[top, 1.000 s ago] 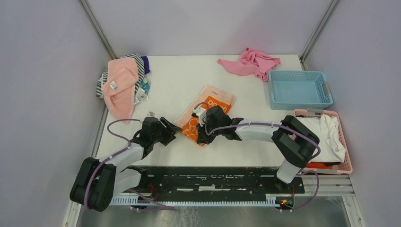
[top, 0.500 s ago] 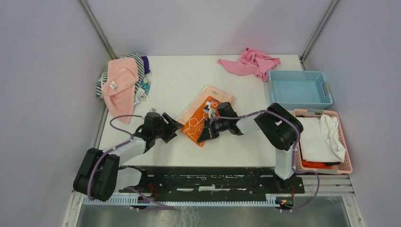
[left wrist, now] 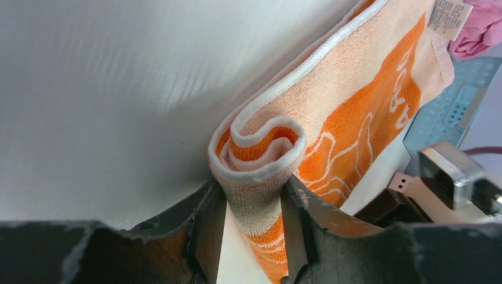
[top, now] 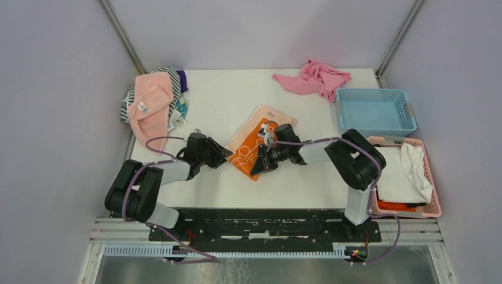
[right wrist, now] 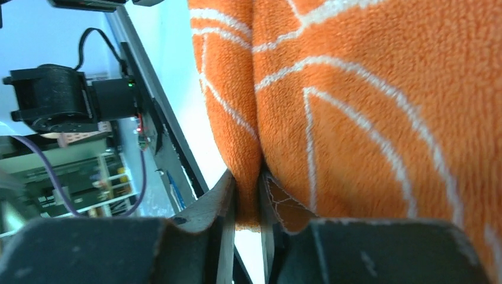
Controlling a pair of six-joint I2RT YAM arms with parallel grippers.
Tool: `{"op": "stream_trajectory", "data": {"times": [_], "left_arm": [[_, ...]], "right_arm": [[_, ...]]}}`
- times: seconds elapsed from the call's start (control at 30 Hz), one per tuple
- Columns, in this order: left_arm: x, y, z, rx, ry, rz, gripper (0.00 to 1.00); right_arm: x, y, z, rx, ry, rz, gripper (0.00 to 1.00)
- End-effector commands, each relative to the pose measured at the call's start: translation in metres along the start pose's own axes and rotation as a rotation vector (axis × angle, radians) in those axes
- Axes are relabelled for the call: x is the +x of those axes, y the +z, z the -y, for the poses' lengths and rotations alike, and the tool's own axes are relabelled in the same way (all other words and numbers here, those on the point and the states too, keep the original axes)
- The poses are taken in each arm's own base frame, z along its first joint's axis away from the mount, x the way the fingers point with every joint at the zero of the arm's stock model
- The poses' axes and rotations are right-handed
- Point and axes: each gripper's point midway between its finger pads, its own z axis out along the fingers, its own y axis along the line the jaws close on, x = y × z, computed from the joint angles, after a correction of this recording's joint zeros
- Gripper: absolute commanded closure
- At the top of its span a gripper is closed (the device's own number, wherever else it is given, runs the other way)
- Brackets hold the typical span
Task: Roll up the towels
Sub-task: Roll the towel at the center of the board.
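The orange towel (top: pixel 251 148) with white pattern lies diagonally mid-table, its near end curled into a loose roll. My left gripper (top: pixel 225 155) is part open around the roll's left end; the left wrist view shows the spiral end (left wrist: pixel 260 142) between my fingers (left wrist: pixel 253 201). My right gripper (top: pixel 258 165) is shut on a fold at the roll's right end, where the right wrist view shows orange cloth (right wrist: pixel 355 106) between the jaws (right wrist: pixel 247 195). The pale pink towel (top: pixel 149 106) with its white label lies at the far left.
A striped cloth pile (top: pixel 127 103) lies under the pink towel. A crumpled pink cloth (top: pixel 314 78) lies at the back. A blue basket (top: pixel 374 112) stands back right. A pink basket (top: pixel 435 177) with white cloth stands at the right edge.
My left gripper moved right onto the towel's left edge and closed partway around the roll. My right arm folded in, its gripper still on the towel. The near end curled further.
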Motion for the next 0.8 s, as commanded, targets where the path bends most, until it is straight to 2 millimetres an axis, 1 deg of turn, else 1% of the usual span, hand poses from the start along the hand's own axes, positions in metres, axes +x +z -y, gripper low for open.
{"op": "stream_trajectory", "data": {"times": [0.0, 0.07, 0.1, 0.13, 0.17, 0.23, 0.37, 0.43, 0.5, 0.6, 0.77], "left_arm": [[0.015, 0.003, -0.059, -0.201, -0.012, -0.025, 0.54], [0.016, 0.003, -0.062, -0.212, -0.010, -0.028, 0.54], [0.016, 0.002, -0.063, -0.218, -0.008, -0.028, 0.55], [0.016, 0.002, -0.063, -0.221, -0.007, -0.029, 0.55], [0.017, 0.002, -0.065, -0.227, -0.005, -0.032, 0.55], [0.017, 0.002, -0.065, -0.227, -0.003, -0.034, 0.55], [0.015, 0.000, -0.064, -0.230, 0.001, -0.028, 0.55], [0.015, 0.000, -0.064, -0.232, 0.003, -0.026, 0.55], [0.016, 0.000, -0.064, -0.231, 0.005, -0.027, 0.55], [0.016, 0.000, -0.063, -0.227, 0.002, -0.030, 0.55], [0.016, -0.001, -0.063, -0.227, 0.006, -0.028, 0.55]], "right_arm": [[-0.014, -0.030, -0.006, 0.190, -0.169, 0.036, 0.69], [-0.018, -0.042, -0.010, 0.291, -0.254, 0.047, 0.61], [-0.021, -0.048, -0.009, 0.373, -0.303, 0.058, 0.58], [-0.021, -0.053, -0.014, 0.420, -0.361, 0.058, 0.56], [-0.024, -0.059, -0.013, 0.513, -0.422, 0.073, 0.54], [-0.024, -0.062, -0.023, 0.612, -0.561, 0.075, 0.51], [-0.025, -0.055, -0.048, 0.721, -0.772, 0.085, 0.49], [-0.025, -0.048, -0.056, 0.770, -0.860, 0.091, 0.49], [-0.022, -0.037, -0.057, 0.818, -0.923, 0.066, 0.49], [-0.022, -0.024, -0.051, 0.884, -0.962, 0.020, 0.49], [-0.024, -0.016, -0.034, 0.980, -0.982, 0.002, 0.49]]}}
